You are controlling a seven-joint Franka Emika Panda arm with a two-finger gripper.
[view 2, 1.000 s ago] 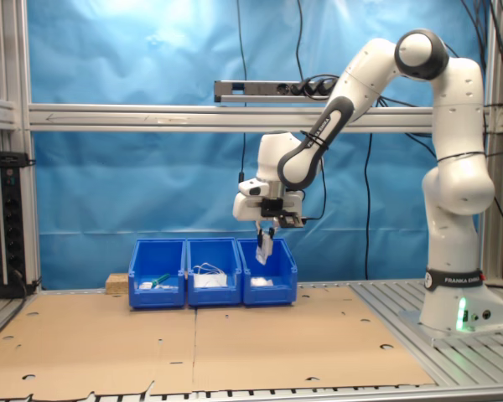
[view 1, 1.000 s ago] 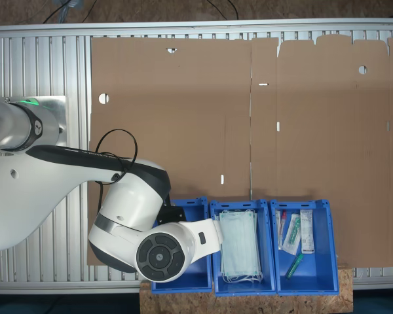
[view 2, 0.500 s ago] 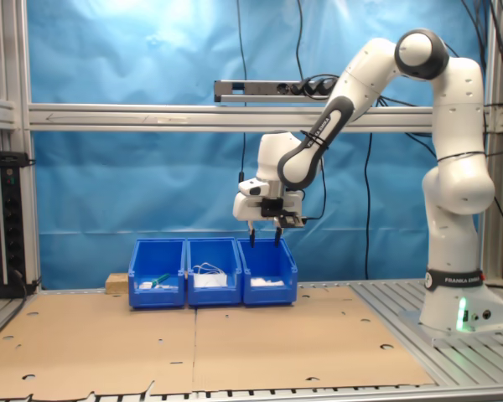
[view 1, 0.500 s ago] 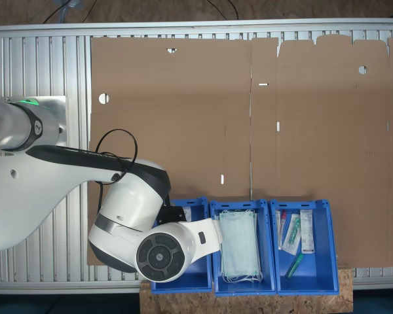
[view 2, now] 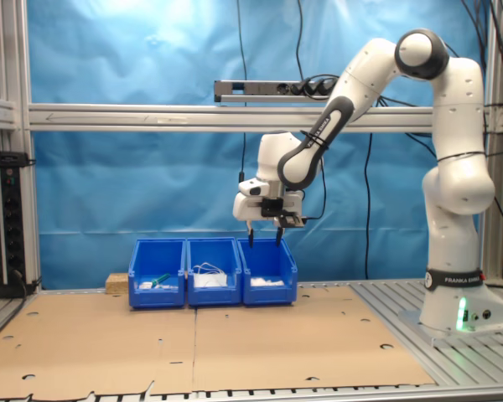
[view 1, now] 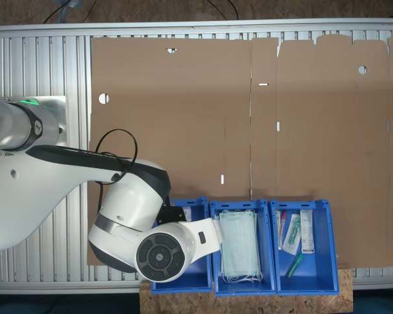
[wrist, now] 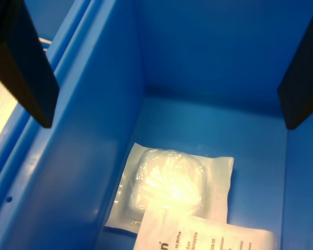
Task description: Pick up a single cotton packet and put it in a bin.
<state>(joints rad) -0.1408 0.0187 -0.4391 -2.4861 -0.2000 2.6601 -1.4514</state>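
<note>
Now, the cotton packet (wrist: 206, 235) lies flat on the floor of the bin (wrist: 94, 135), printed face up, its edge overlapping a clear square packet (wrist: 169, 185) with a plain white cotton pad showing through. It looks feather-light, thin and crinkly, so it would likely flex and slide on smooth plastic; a pinch across one free edge or corner seems the sensible hold, not the middle, where the fingers would find nothing to bite.

Above, the hand (view 2: 263, 243) hangs over the bin (view 2: 268, 272), fingers spread wide with nothing between them. In the wrist view the two dark fingers (wrist: 23, 62) frame the bin's interior. That bin sits nearest the arm's base in the row along the tabletop's (view 2: 235, 339) far edge in the second exterior view, beside the face-mask bin (view 1: 242, 245) and then the syringe bin (view 1: 301, 245).
</note>
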